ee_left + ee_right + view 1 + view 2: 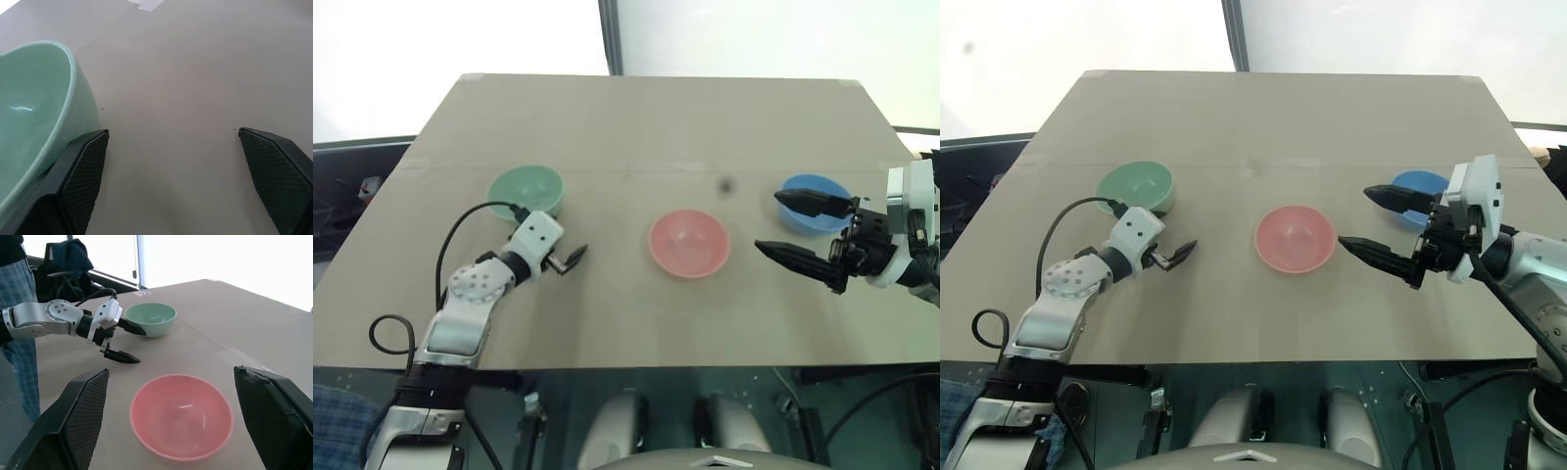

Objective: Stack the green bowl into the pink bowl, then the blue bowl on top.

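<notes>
**Green bowl first: left claw lines up beside it**

Nearest to us, our 2 claws hang over the front half of the tabletop (636,117), both spread wide and both empty. Our left claw (570,257) sits low, just beside the green bowl (526,191); in the left wrist view one finger (83,176) lies right against the bowl's outer wall while the other stands well apart over bare surface, so the rim is not yet between them. Our right claw (1371,221) hovers between the pink bowl (1296,238) and the blue bowl (1420,186), its fingers pointing toward the pink one and holding nothing.

All 3 bowls stand upright and separate on the tabletop: green on our left, pink in the middle, blue on our right. Nothing is stacked, so we judge that we are at step 1, the approach to the green bowl. The next move calls for shifting the left claw sideways until the green rim falls between the fingers, then pinching the wall, lifting clear and carrying it over to the pink bowl. The pink bowl is light and smooth, so we expect it may slide if the green one comes down off-centre.

Some things we cannot settle. The right claw covers part of the blue bowl in both head views, so its near rim is hidden. Whether the left finger truly touches the green wall or merely grazes past it, we cannot tell. A small dark spot shows behind the pink bowl in the left head view only; we take it for a mark on the lens.
</notes>
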`<control>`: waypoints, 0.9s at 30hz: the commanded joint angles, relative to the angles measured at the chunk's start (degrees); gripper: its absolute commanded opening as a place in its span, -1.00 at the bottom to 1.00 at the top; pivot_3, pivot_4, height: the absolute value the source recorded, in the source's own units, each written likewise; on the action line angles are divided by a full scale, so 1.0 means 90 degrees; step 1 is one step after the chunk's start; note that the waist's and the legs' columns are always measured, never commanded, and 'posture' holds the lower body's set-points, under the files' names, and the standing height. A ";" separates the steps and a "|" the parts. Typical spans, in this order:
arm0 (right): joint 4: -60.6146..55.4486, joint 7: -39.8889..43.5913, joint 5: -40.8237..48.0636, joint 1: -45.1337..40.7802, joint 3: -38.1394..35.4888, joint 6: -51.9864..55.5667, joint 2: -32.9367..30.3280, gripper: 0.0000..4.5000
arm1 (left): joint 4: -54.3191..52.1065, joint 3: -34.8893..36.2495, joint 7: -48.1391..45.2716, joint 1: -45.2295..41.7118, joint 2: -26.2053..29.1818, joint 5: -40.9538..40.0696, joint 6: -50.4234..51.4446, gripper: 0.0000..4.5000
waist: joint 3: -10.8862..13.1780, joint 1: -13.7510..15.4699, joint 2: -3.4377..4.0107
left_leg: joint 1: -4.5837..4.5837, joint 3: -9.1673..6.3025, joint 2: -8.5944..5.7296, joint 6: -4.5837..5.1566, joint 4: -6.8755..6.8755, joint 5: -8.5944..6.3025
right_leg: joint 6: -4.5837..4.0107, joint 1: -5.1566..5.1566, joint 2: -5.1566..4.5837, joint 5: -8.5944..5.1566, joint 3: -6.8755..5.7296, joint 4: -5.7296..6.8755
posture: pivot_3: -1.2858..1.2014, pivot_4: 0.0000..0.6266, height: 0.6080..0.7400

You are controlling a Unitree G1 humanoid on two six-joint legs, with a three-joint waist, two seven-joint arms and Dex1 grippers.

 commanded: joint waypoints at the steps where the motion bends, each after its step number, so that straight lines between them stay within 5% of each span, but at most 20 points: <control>1: -0.0065 -0.0119 0.0198 0.0039 0.0044 -0.0273 -0.0153 0.90 | -0.0164 0.0145 0.0186 -0.0238 -0.0001 0.0144 -0.0280 1.00 | 0.0000 -0.0001 0.0000 | 0.0000 0.0000 0.0000 0.0000 0.0000 0.0000 | 0.0000 0.0000 0.0000 0.0000 0.0000 0.0000 | 0.03 -0.52 1.00; 27: 0.0026 -0.0615 0.0674 0.0157 0.0303 -0.0797 -0.0539 0.90 | 0.0517 0.0149 0.0241 -0.0497 0.0434 0.0791 0.0260 1.00 | -0.0003 0.0002 -0.0005 | -0.0001 0.0002 -0.0001 -0.0015 0.0007 0.0010 | 0.0002 0.0001 0.0002 0.0001 0.0000 0.0005 | 0.03 -0.52 1.00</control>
